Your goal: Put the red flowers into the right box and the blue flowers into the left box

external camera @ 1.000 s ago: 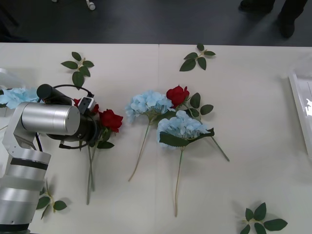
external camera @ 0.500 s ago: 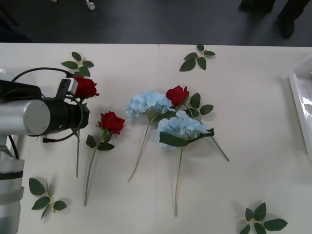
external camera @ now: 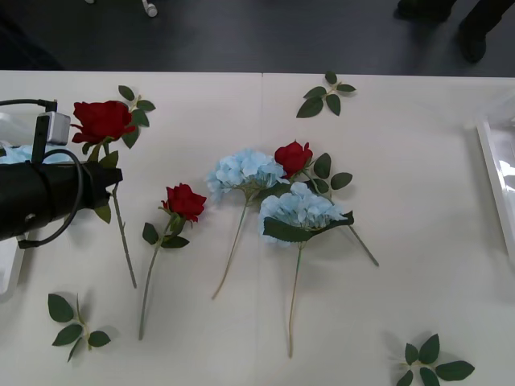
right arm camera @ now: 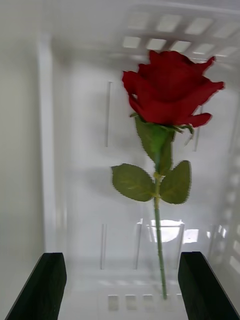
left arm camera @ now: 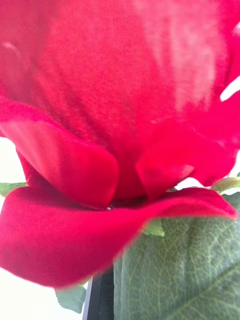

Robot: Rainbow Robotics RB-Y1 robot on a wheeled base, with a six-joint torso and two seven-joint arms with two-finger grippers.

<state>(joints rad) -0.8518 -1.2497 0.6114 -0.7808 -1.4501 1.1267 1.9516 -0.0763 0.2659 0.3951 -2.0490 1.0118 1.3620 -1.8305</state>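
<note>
My left gripper point(external camera: 111, 175) is shut on the stem of a red flower point(external camera: 101, 121), held above the table's left side with its stem hanging free; its bloom point(left arm camera: 115, 150) is right against the left wrist camera. Two more red flowers point(external camera: 185, 201) point(external camera: 293, 157) lie on the table beside two blue flowers point(external camera: 244, 170) point(external camera: 299, 207). The right box point(external camera: 492, 161) sits at the right edge, and a corner of the left box point(external camera: 8, 269) shows at the left edge. My right gripper point(right arm camera: 120, 287) is open over the right box point(right arm camera: 75, 165), where a red flower point(right arm camera: 167, 95) lies.
Loose green leaf sprigs lie at the back left point(external camera: 131, 108), back centre point(external camera: 326, 95), front left point(external camera: 74, 322) and front right point(external camera: 434, 363). Dark floor runs beyond the table's far edge.
My left arm has drawn back to the left and lifted one red flower off the table; the rose next to it stays lying where it was.
</note>
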